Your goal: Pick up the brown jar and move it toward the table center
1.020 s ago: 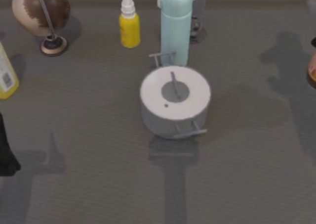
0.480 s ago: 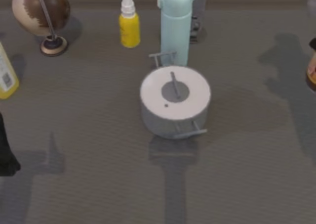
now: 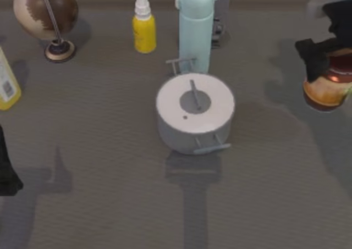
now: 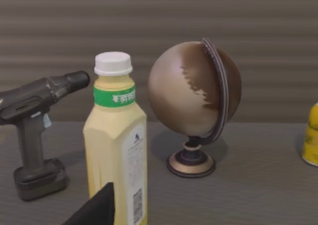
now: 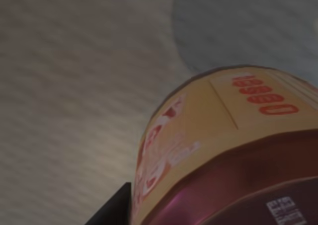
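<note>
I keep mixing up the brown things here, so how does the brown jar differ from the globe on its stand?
The brown jar is held at the right end effector at the table's right edge; the globe stands alone at the far left corner. The jar is a short, squat container with an orange-tan label band; the globe is a brown-and-cream ball on a round base, ringed by a thin arc. Both are rounded and brown. The left arm is parked at the left edge.

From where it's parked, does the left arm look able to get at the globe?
Probably yes. The left gripper sits at the table's left edge, and the globe stands in the far left corner. Only the yellow bottle lies roughly between them, so the arm would likely need to skirt it.
</note>
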`<state>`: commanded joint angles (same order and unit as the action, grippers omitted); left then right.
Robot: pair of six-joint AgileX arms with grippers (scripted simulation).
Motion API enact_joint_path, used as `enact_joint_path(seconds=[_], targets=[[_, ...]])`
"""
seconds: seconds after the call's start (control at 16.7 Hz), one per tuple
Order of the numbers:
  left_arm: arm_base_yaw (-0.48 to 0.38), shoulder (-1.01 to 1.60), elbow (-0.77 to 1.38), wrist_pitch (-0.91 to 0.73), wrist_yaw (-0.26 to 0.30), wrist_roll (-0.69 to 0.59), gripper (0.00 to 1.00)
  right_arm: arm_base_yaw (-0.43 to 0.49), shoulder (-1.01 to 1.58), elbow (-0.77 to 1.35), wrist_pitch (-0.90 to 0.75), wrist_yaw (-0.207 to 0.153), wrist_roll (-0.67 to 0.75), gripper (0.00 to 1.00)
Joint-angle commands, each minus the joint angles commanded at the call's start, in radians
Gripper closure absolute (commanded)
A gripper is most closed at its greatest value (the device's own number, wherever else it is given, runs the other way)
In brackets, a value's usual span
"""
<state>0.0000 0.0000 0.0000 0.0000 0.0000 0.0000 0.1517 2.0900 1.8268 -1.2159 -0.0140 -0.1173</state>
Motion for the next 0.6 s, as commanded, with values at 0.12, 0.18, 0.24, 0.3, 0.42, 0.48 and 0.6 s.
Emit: enact_joint_path(seconds=[0.12,0.18,0.24,0.3,0.42,0.48,0.6], targets=[[0.000,0.000,0.000,0.000,0.000,0.000,0.00,0.045,0.010,-0.013,0.027,0.015,0.156,1.00],[0.000,0.000,0.000,0.000,0.000,0.000,0.00,0.066,0.014,-0.021,0.040,0.022,0.224,1.00],[0.000,0.000,0.000,0.000,0.000,0.000,0.00,0.085,0.017,-0.028,0.052,0.028,0.282,1.00],[0.000,0.000,0.000,0.000,0.000,0.000,0.00,0.102,0.020,-0.035,0.062,0.034,0.329,1.00],[0.000,0.000,0.000,0.000,0.000,0.000,0.00,0.126,0.026,-0.045,0.076,0.042,0.392,1.00],[0.000,0.000,0.000,0.000,0.000,0.000,0.00,0.133,0.027,-0.048,0.079,0.044,0.408,1.00],[0.000,0.000,0.000,0.000,0.000,0.000,0.00,0.135,0.028,-0.049,0.080,0.044,0.412,1.00]])
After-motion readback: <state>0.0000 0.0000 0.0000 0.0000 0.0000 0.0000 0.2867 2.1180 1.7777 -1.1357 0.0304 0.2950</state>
